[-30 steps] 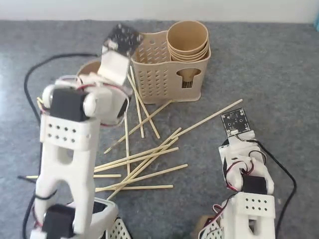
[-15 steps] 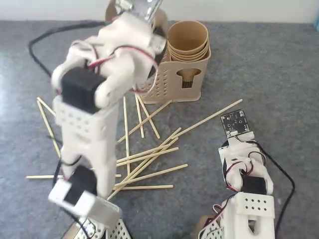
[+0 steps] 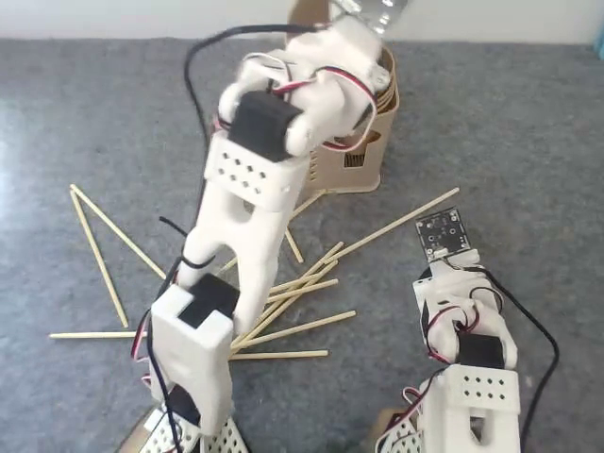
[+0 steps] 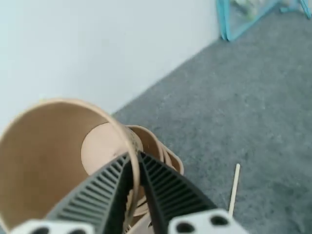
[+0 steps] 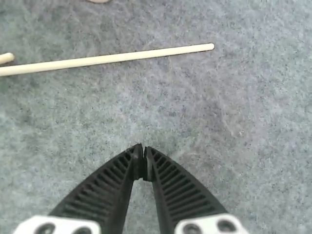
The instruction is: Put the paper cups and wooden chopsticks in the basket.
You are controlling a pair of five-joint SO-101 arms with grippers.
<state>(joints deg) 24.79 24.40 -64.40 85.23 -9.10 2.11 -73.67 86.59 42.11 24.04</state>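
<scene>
The left jaws are clenched on the rim of a paper cup (image 4: 44, 161), one jaw inside the wall and one outside. The right jaws are pressed shut on nothing, poised just above the worktop (image 5: 234, 97).

The worktop is covered in a grey, felt-like fabric. It meets a pale wall (image 4: 97, 44) beyond the left jaws, and a turquoise-framed object (image 4: 243, 19) stands off to one side by that wall.

The held cup is tipped over. Its mouth faces back toward the wrist and its base away, so its long axis runs roughly in line with the jaws. Just past the jaw tips, below the held cup, a stack of cups (image 4: 168, 158) sits mouth-up in the basket (image 3: 363, 156). How many are nested I cannot tell.

Ahead of the right jaws one chopstick (image 5: 107, 58) lies crosswise to them, flat on the fabric and clear of the tips. The blunt end of another stick (image 5: 4, 58) lies close beside it.

Count — two arms, one basket, one cup in the jaws. Roughly ten loose chopsticks (image 3: 293, 330) are scattered on the worktop between the two arms and out beyond the left one. Most cross each other at shallow angles, and some are partly hidden under the left arm, so the number is not exact.
</scene>
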